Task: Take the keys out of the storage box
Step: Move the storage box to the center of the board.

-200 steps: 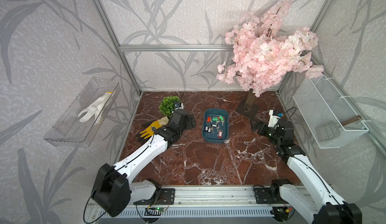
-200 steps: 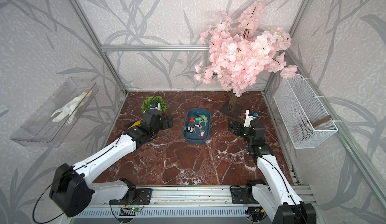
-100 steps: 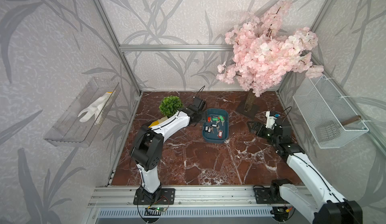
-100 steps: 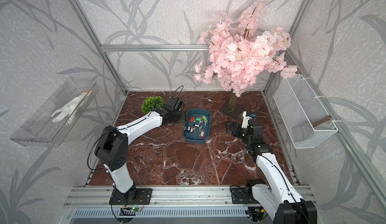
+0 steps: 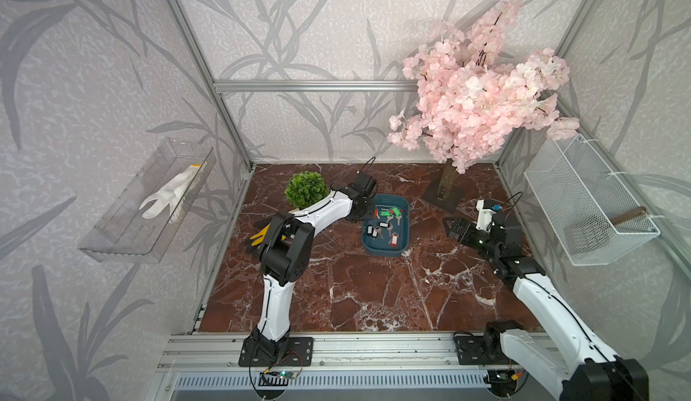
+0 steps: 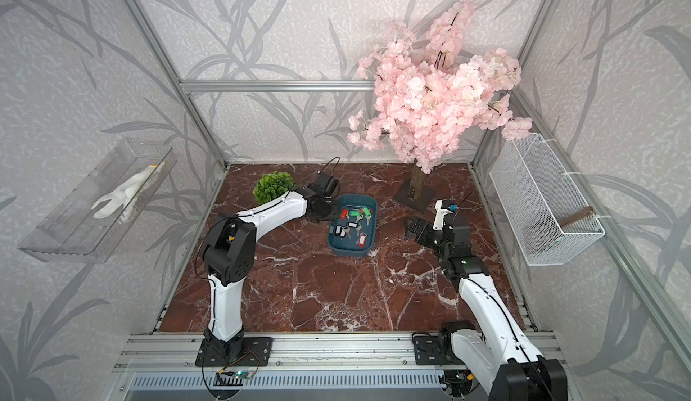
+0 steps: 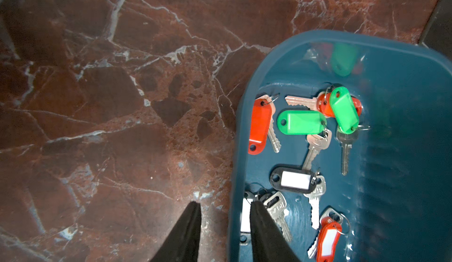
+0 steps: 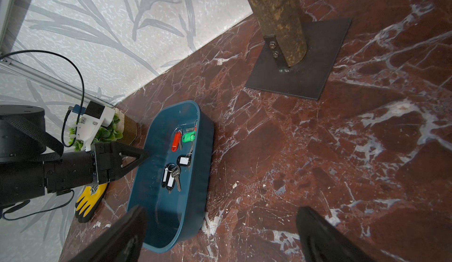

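The left arm (image 5: 318, 214) rises from its base, bends at a raised elbow and reaches far forward and inward. The left pincer (image 7: 225, 205) sits low and angled down, jaws partly apart with a clear gap. The right arm (image 5: 542, 302) leans forward along its own side. The right pincer (image 8: 221, 210) points inward toward the left one, jaws spread wide, holding nothing.

1. You are looking at a robot test cell in a lab, dressed to pass for a home.
2. An aluminium frame (image 5: 318, 86) holds the leaf-print wall panels (image 5: 318, 25). The marble-look floor (image 5: 374, 290) ends at a slotted rail (image 5: 374, 348).
3. The left arm (image 5: 275, 305) and right arm (image 5: 549, 305) are bolted to that rail, with a bare circuit board (image 5: 282, 374) and loose wires in front.
4. The pink blossom tree (image 5: 475, 92) is a prop, bolted to a steel plate (image 8: 322, 53).
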Motion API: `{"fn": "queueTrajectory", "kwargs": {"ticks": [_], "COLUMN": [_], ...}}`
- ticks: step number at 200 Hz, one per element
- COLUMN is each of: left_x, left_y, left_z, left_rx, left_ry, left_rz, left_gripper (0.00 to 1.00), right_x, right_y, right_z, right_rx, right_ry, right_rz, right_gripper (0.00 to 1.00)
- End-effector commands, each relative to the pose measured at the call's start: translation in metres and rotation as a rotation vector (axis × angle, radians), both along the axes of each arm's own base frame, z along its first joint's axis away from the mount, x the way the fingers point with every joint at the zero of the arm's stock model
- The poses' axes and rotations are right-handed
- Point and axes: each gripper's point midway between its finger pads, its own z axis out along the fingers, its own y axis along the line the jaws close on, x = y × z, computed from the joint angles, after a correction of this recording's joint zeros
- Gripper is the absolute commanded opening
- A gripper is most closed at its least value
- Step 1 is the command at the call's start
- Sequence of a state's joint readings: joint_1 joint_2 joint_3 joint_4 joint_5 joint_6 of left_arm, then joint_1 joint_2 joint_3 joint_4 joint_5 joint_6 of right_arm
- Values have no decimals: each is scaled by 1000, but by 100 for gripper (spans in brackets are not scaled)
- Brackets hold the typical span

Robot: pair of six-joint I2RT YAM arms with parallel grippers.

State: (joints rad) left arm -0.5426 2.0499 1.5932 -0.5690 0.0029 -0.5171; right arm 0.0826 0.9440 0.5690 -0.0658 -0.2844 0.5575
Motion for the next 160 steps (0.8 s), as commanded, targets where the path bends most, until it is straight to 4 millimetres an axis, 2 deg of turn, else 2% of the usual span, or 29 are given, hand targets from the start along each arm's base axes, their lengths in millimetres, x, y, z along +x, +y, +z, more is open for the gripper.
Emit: {"fn": "queueTrajectory", "kwargs": {"ticks": [1, 83, 160], "left_x": [-1, -3, -19], "left_y": [-1, 0, 10], "left_z": [-3, -6, -1], "left_rx": [6, 5, 2], "left_ry": [22, 29, 20], "left_rz": [2, 8, 10], "left_gripper": [31, 12, 6], "right_x": [0, 2, 0], "right_y": [-2, -1, -3], "right_z": [-6, -7, -7], "right_rx": [-2, 13, 4], "right_ry": [13, 20, 19], "right_rz": [-17, -25, -30], "right_gripper": [99, 99, 99]}}
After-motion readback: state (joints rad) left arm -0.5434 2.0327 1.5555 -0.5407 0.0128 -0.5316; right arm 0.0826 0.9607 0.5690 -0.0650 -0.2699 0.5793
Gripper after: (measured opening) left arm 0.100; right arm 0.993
